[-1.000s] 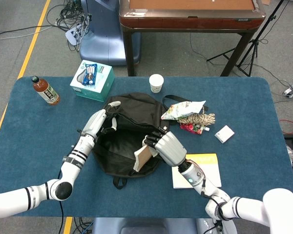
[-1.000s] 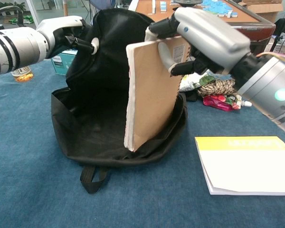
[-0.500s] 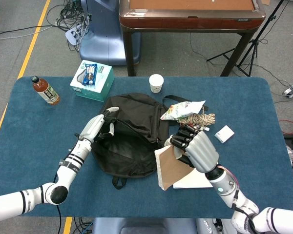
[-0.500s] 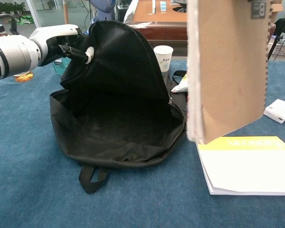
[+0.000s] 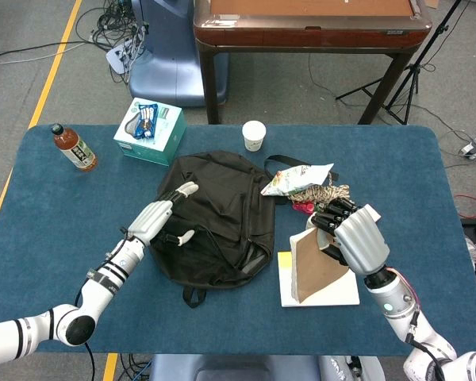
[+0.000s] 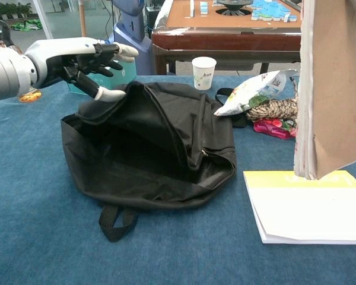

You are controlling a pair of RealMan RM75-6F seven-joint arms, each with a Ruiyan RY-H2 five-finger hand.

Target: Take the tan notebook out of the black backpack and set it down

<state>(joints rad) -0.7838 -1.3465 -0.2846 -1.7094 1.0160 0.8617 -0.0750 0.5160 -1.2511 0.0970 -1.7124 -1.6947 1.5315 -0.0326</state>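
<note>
Nearest to the robot, we note the right hand (image 5: 355,242) with its fingers wrapped over the upper edge of the tan notebook (image 5: 313,267), which hangs below and to the inner side of that hand. The notebook stands nearly upright, slightly tilted, spiral edge outward in the chest view, its lower corner above the yellow-banded white pad (image 5: 327,287) that lies flat on the blue table (image 5: 47,230) directly under the hand. From the chest view we see a gap between the notebook's bottom edge and the pad; the head view does not let us tell whether they touch. The notebook is fully clear of the black backpack (image 5: 218,218), which lies slumped just to the inner side of the right hand with its mouth sagging partly open.

We record the left hand (image 5: 157,218) over the backpack's near-left flank, fingers spread apart and gripping nothing; in the chest view its thumb tip sits at the raised edge of the bag's flap, the other fingers extended above the fabric.

Beyond the right hand we find a snack bag (image 5: 296,178), a coil of rope (image 5: 325,194) and a red packet (image 5: 305,208) bunched together, and a small white box (image 5: 366,217) just outward of them. Farther off, beyond the backpack, stands a paper cup (image 5: 254,136). Beyond the left hand sit a teal tissue box (image 5: 150,131) and, further outward, a bottle of tea (image 5: 74,148).
</note>
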